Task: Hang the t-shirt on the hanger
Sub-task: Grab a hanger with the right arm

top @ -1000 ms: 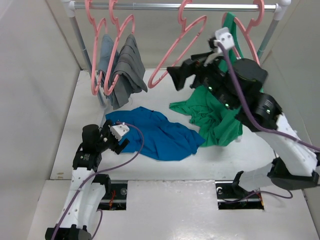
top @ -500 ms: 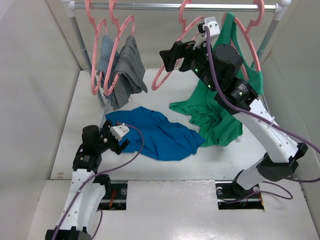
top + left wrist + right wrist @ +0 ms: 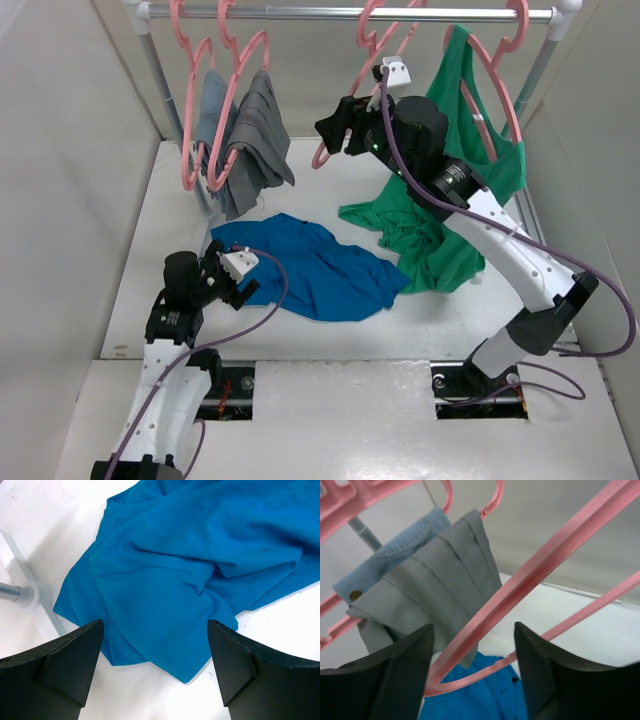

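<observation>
A white table [image 3: 470, 320] sits boxed in by pale walls [image 3: 60, 150], with a metal rail [image 3: 300, 13] running across the back.

At the far left of the rail, pink hangers carry grey garments [image 3: 255, 140] and a piece of denim [image 3: 210, 105]. They are out of the way of the work.

Below them, near the front left, my left claw [image 3: 155, 655] hovers low over the table. Its fingers are spread and there is nothing between them. It points at the near edge of the t-shirt [image 3: 320, 265], which lies crumpled and flat on the table, left of centre, touching neither claw. I judge the left arm is parked there so it can pick up the fabric once a hanger is ready.

Further right and higher up, my right arm reaches to the rail. The right claw [image 3: 472, 665] straddles the sloping arm of the hanger [image 3: 545, 565], the bare one hooked mid-rail. Its fingers are apart, one on each side of the pink bar, and I cannot see them pinching it yet. My guess is that the hanger needs to be gripped and lifted off the rail before the shirt can go on.

To the right, a green top [image 3: 430, 240] hangs from another pink hanger [image 3: 495, 80] and spills onto the table, its hem lying just beside the blue shirt.

The table looks smooth, matte and evenly lit.
</observation>
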Available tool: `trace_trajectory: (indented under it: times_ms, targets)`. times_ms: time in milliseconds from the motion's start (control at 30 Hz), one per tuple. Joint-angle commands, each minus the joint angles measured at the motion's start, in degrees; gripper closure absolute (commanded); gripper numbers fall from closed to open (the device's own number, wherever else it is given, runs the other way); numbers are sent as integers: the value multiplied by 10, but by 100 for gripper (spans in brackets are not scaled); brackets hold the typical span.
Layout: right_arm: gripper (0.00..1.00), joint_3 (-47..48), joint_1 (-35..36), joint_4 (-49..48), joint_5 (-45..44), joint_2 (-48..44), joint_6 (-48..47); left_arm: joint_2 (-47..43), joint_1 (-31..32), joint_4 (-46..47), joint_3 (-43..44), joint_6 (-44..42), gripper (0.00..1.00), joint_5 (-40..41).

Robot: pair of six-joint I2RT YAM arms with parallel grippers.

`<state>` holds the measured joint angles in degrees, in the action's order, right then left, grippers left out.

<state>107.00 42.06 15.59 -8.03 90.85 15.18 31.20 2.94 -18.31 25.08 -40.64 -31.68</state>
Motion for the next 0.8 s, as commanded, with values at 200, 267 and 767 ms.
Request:
trace_trajectory:
  times_ms: [200, 267, 767]
  targets:
    - [74, -77, -22, -35, 35, -88, 9, -7, 3, 13, -4, 1, 18, -16]
    - [79, -77, -28, -35, 54, -95, 9, -7, 3, 13, -4, 1, 18, -16]
    - [100, -82, -122, 13, 386, -117, -26, -64, 3, -13, -9, -74, 19, -99]
